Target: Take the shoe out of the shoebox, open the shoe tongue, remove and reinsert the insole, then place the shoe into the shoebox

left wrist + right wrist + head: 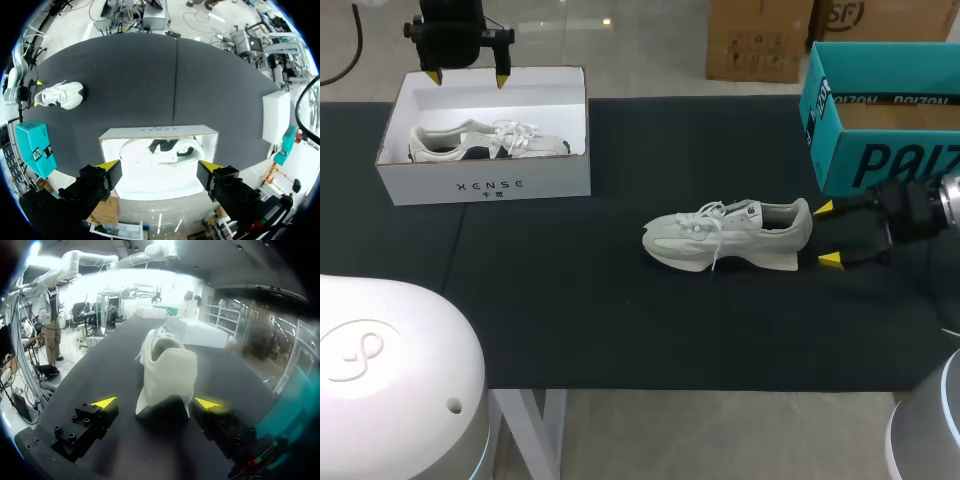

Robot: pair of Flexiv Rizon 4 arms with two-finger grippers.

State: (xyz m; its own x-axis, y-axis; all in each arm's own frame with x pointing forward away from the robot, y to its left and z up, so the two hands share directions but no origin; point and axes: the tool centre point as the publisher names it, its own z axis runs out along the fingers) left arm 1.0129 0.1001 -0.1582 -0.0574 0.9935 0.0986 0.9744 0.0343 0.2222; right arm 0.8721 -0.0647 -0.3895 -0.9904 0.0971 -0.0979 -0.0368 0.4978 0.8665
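At the far left, the left gripper (468,76) hung over the 12 o'clock rim of the open white cardboard shoebox (485,186). Its yellow-tipped fingers were spread wide and held nothing. Inside that box lay a white lace-up shoe with dark side panels (470,142), resting on its sole.

Right of centre, a cream lace-up sneaker (725,238) stood upright on the black table covering (620,330), outside the shoebox and well apart from it. Its toe pointed to 9 o'clock and its heel to 3 o'clock.

The right gripper (827,235) sat at the heel with its fingers spread, one on each side. The wrist view showed a gap at both tips, so nothing was gripped.

An open-topped teal cardboard box (880,150) stood at about 1 o'clock from the sneaker, just behind the right arm.
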